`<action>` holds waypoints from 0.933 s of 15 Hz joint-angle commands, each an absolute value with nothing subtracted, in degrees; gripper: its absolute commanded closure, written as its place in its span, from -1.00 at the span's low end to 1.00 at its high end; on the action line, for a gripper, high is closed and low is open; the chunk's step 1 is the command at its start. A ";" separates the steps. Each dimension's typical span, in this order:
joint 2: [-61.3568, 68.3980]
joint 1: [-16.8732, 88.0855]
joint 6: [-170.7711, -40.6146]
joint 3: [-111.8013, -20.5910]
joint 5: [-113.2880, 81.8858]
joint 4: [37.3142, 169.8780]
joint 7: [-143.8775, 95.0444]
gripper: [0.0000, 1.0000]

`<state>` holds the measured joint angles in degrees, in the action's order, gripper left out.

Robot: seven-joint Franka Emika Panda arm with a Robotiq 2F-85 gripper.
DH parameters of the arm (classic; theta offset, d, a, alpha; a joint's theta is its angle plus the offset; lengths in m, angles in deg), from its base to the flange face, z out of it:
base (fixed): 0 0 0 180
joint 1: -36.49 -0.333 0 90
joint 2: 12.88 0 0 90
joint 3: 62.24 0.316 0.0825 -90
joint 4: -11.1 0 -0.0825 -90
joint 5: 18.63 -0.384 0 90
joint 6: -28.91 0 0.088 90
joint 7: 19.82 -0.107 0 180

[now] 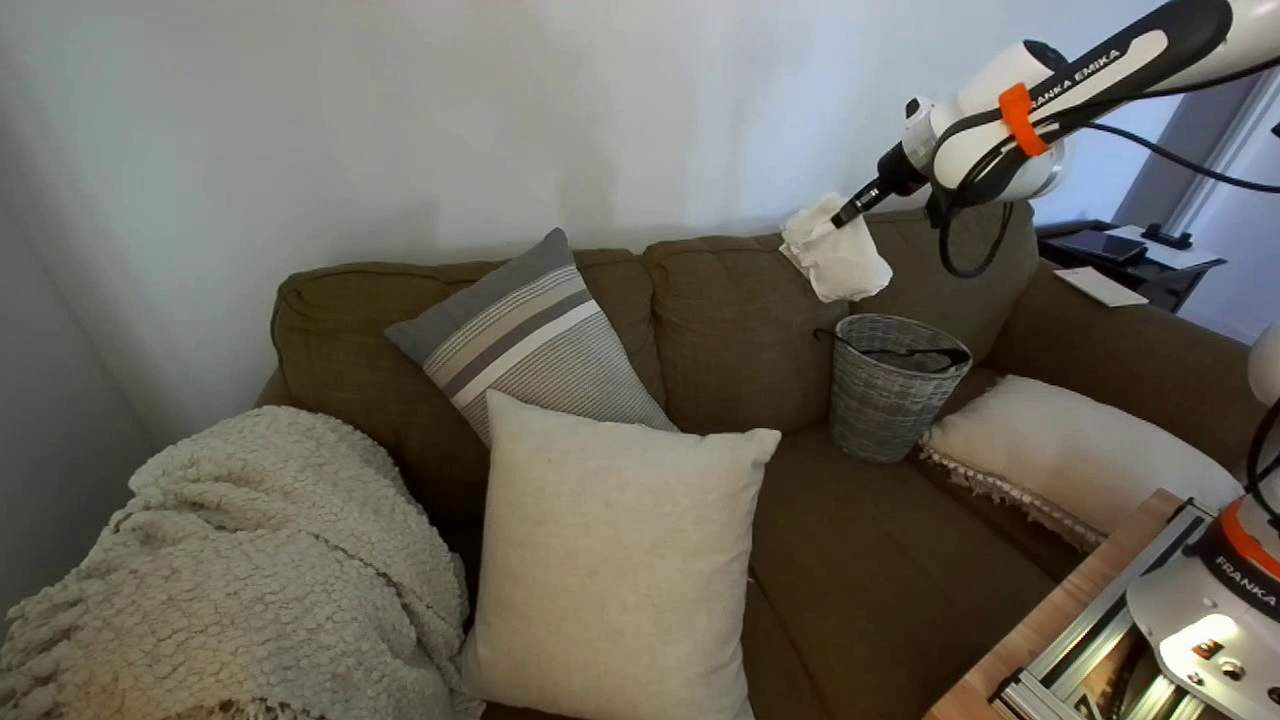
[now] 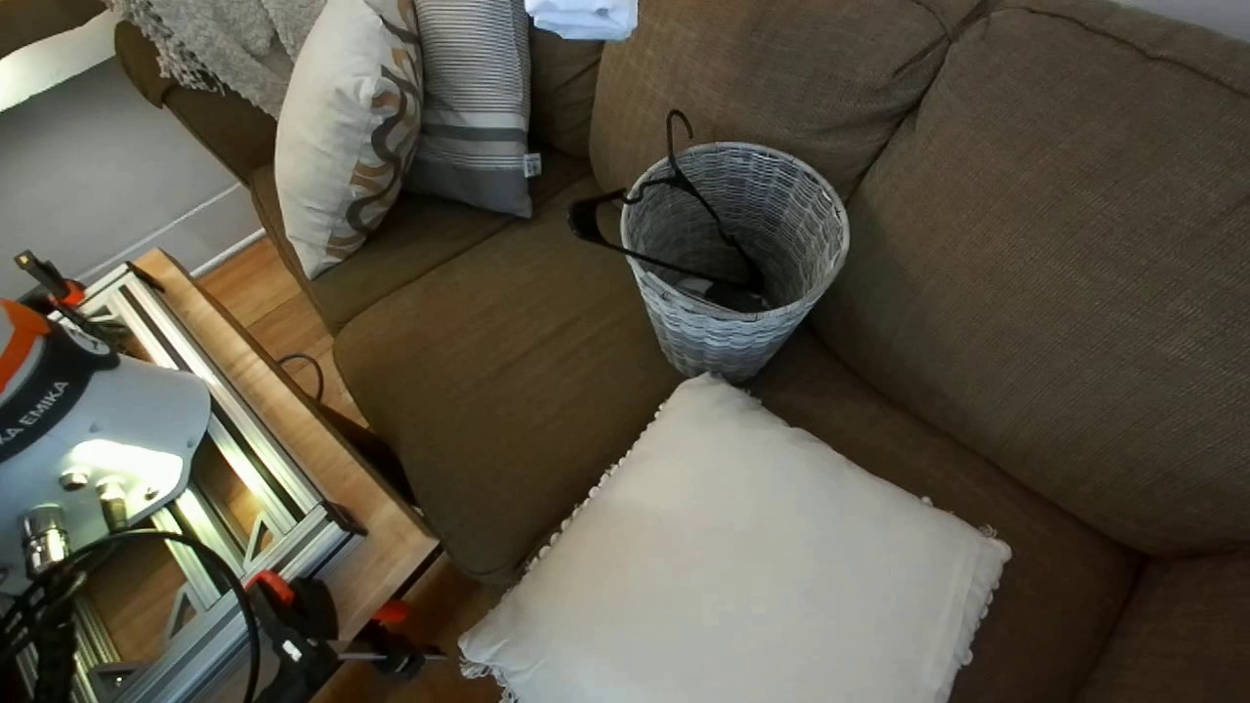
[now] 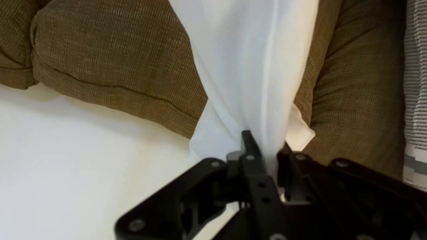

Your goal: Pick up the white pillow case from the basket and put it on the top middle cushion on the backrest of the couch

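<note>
The white pillow case [image 1: 848,265] hangs bunched from my gripper [image 1: 846,212] near the top of the couch backrest. Its lower edge shows at the top of an exterior view [image 2: 584,18]. In the wrist view the gripper [image 3: 267,141] is shut on the pillow case [image 3: 247,60], with cloth pinched between the fingers. The middle backrest cushion [image 1: 745,330] lies behind and below the cloth; it also shows in the wrist view [image 3: 126,50]. I cannot tell whether the cloth touches it. The wicker basket [image 1: 880,405] stands on the seat below, also seen in an exterior view [image 2: 723,337].
Black hangers [image 2: 674,264] lie in the basket, sticking out over its rim. A white fringed pillow [image 2: 752,576] lies beside it. A striped pillow [image 1: 540,340] and cream pillow [image 1: 620,560] lean at the couch's other end, by a fleece blanket [image 1: 270,560]. A wall [image 1: 600,130] stands behind.
</note>
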<state>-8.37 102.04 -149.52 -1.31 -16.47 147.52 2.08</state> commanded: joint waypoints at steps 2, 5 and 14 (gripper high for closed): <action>-4.32 97.54 -154.47 -7.67 -15.95 143.21 -7.10 0.93; -1.48 92.08 -154.95 -15.73 -15.59 136.59 -12.17 0.93; 7.73 74.26 -156.16 -33.60 -16.07 122.23 -16.38 0.70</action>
